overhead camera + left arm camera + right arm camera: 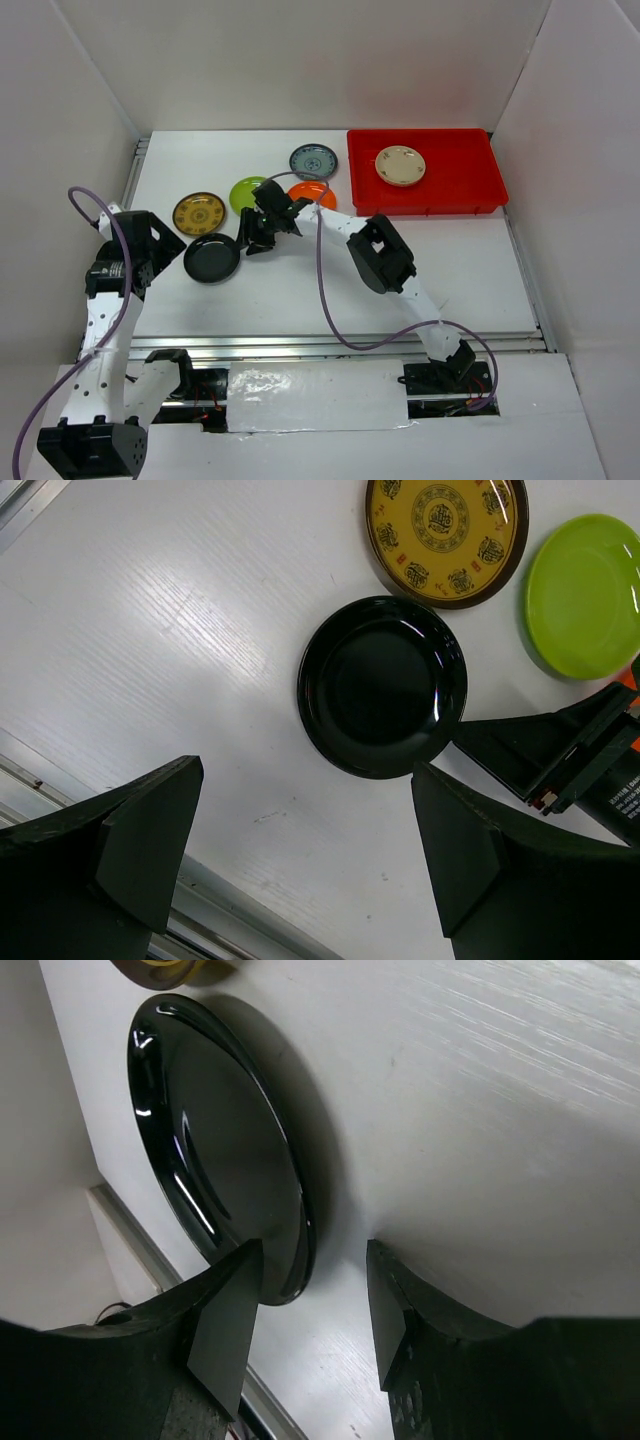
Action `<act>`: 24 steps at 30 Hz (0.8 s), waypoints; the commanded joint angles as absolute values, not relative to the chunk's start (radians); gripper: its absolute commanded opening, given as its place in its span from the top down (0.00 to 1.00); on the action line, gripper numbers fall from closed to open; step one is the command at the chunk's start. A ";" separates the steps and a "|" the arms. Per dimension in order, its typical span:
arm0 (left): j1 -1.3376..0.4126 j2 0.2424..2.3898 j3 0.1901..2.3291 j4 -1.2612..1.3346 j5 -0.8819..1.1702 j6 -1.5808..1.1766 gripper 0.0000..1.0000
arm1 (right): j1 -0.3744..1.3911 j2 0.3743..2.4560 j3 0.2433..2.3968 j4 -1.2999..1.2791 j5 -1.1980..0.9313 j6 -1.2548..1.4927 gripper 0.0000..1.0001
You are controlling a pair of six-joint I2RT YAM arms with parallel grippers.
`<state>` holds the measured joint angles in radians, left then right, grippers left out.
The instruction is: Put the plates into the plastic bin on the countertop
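The left jaws hang wide open over the bench [480,270]. The black plate [212,258] lies flat just beside the gold plate [199,214]; the right jaws stand half apart astride its rim, not pinching it. A cream plate [400,165] lies in the red bin [460,172].

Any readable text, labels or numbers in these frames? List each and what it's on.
Nothing reads clearly.
Brown-gold plate: dark character-like emblems, not legible.
Right tool: white print on its black body, seen in the left wrist view, too blurred and cut off at the edge.
Left arm: white print on black, too small to read.
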<state>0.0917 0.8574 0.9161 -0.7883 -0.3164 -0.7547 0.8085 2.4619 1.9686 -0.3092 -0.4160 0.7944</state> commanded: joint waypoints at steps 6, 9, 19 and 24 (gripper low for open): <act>0.103 0.857 0.971 -0.758 -0.318 -0.693 0.01 | 0.839 2.533 2.063 -0.404 -0.451 0.790 0.53; 0.103 0.861 0.976 -0.758 -0.324 -0.692 0.01 | 0.836 2.525 2.043 -0.374 -0.445 0.818 0.69; 0.144 0.907 1.018 -0.744 -0.296 -0.744 0.01 | 0.821 2.277 1.740 -0.141 -0.460 0.856 1.00; 0.178 0.957 1.019 -0.659 -0.269 -0.846 0.01 | 0.674 1.958 1.505 -0.146 -0.416 0.818 1.00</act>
<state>0.1604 0.9268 0.9920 -0.7547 -0.3019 -0.7628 0.7921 2.1746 1.5478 -0.2142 -0.4473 0.8494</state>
